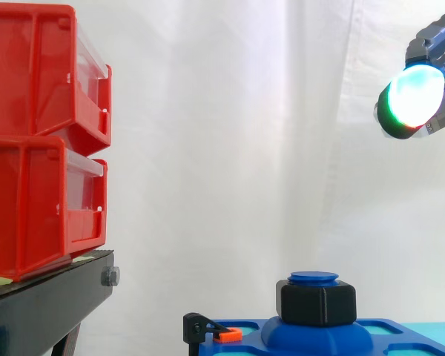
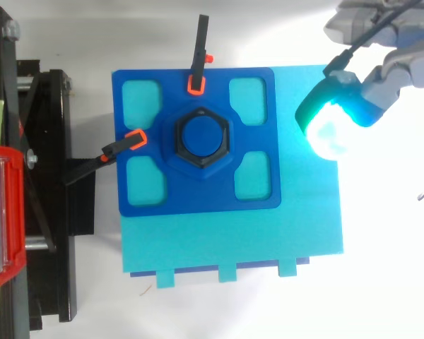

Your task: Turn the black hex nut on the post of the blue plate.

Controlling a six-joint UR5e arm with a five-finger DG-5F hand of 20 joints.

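Nut [image 1: 319,304], black and six-sided, sits on the blue post [image 2: 201,135] at the middle of the blue plate [image 2: 198,205], and the post's flat round top stands just clear above it. Four rounded cut-outs around the post's raised hub show the cyan base [image 2: 233,244] on which the plate lies. Two black clamps with orange tips bite the plate's edges. In the top view one clamp [image 2: 198,56] comes in from the upper side and the other [image 2: 102,155] from the left, and both tips are near the nut but apart from it. The hand [image 2: 353,99] hangs high up and to the right of the nut, well apart from it, beyond the plate's right edge over the base's corner. It glows cyan-green, and the glare hides whether it is spread or curled. Red bins [image 1: 37,141] stacked on a black stand [image 1: 44,304] are off to the left, before the white curtain [image 1: 245,111].
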